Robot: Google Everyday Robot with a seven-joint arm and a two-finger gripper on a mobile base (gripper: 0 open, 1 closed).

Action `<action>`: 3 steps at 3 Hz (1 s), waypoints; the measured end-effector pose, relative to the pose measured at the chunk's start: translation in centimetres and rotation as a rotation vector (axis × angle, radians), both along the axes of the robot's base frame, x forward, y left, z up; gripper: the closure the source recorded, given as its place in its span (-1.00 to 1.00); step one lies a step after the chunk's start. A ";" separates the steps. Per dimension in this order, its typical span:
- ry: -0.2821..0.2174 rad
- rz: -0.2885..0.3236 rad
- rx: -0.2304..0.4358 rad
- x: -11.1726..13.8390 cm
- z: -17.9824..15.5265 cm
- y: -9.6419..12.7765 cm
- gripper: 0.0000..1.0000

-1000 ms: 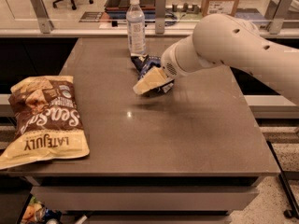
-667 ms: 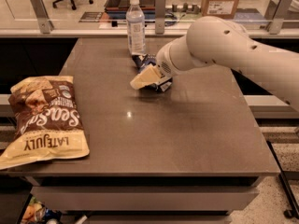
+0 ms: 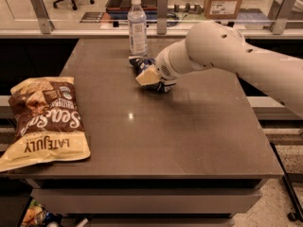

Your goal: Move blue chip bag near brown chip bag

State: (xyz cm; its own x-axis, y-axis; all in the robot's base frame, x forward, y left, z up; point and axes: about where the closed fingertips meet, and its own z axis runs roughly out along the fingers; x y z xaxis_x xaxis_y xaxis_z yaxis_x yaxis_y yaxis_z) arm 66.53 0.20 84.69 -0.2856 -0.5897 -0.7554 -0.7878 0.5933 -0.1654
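Claw point(image 3: 147, 77) sits low over the far-centre part of the desk point(image 3: 189, 136), at the end of the white arm point(image 3: 213, 46), which reaches in from the right of the view. The claw's cream tip points toward the camera-left. Claw state: cannot tell, since the wrist housing and the bag hide the gap. The blue chip bag point(image 3: 140, 62) lies directly at the claw. Dark foil shows just behind the tip and again under the wrist, so the claw is on or around it rather than beside it. No daylight is visible between bag and desk, so I judge it not lifted clear. The bag's long axis is not readable, as most of it is covered. Just behind the bag stands a clear water bottle point(image 3: 137, 27), upright and very near the foil. I cannot say whether they touch. The brown chip bag point(image 3: 45, 122) lies flat at the near-left edge of the desk, well apart from the claw, with its long axis running roughly front to back. Key relation: the goal lies toward the camera and to camera-left of the claw, across open desk surface. The coming move is likely a diagonal carry or drag that way, drawing away from the bottle. Risk: snagging the bottle on departure.
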 end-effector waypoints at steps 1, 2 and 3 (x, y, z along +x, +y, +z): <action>0.001 0.003 0.000 0.0 0.0 0.2 0.73; 0.001 0.005 -0.001 -0.1 -0.1 0.3 1.00; 0.000 0.018 0.007 -0.2 0.3 0.5 1.00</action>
State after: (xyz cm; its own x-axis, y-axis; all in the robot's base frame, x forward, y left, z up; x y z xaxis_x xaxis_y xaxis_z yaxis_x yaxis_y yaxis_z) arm 66.31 0.68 84.96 -0.2755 -0.5890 -0.7597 -0.7982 0.5806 -0.1607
